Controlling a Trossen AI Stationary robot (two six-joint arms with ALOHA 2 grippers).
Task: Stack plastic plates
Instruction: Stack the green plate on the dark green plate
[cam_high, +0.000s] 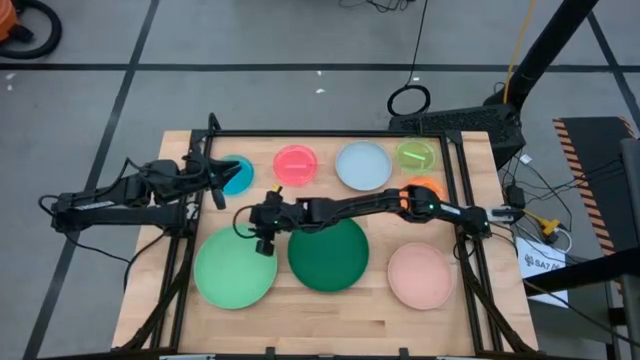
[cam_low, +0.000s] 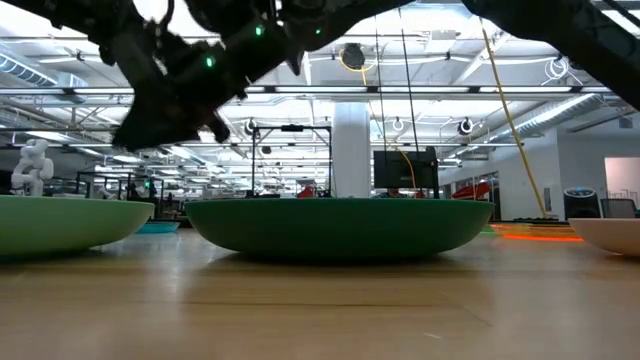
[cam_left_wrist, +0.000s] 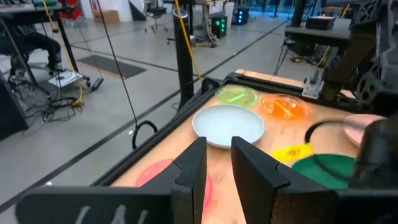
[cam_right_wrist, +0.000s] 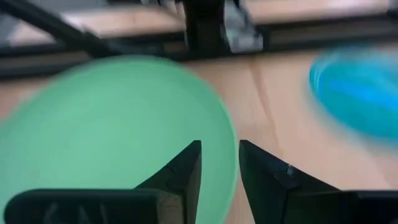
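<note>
Right gripper (cam_high: 262, 238), jaws narrowly parted and empty, hovered over large light green round plastic plate's (cam_high: 235, 266) right rim; nearer than left gripper (cam_high: 218, 188), jaws narrow.

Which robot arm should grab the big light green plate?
Probably the right arm: its claw hangs at the rim of the light green plate. The left claw sits farther back, beside the small blue plate.

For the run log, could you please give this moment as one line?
right gripper: open, over near edge of light green plate | left gripper: open, by translucent blue plate | nothing stacked
</note>
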